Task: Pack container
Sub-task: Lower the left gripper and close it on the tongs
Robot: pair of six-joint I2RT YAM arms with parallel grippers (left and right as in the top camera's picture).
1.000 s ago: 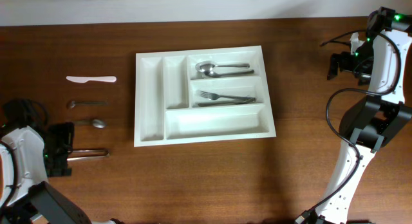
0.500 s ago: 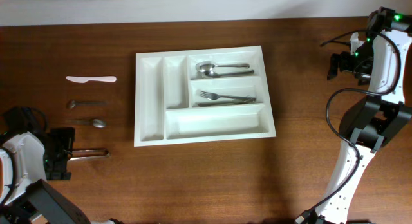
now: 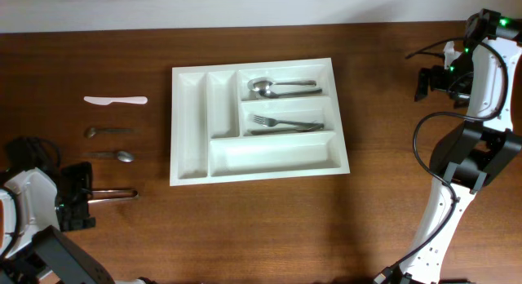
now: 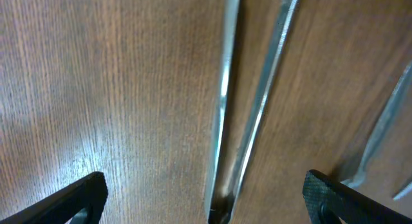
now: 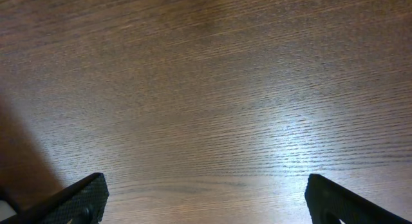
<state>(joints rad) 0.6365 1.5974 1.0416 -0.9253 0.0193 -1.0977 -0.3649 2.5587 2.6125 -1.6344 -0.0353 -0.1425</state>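
Container (image 3: 269, 153) lies between my two end effectors, well apart from both.
My left end effector (image 4: 206, 201) is open, with two metal handles (image 4: 224, 89) just ahead of it on the surface (image 4: 96, 89); my right end effector (image 5: 206, 198) is open over bare wood.

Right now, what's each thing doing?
container, three compartments empty, two holding cutlery
spoons, in top right compartment
forks, in middle right compartment
white knife, flat on table
loose spoons, on table
left gripper, open, metal utensil on table below fingers, ungripped
right gripper, open, empty
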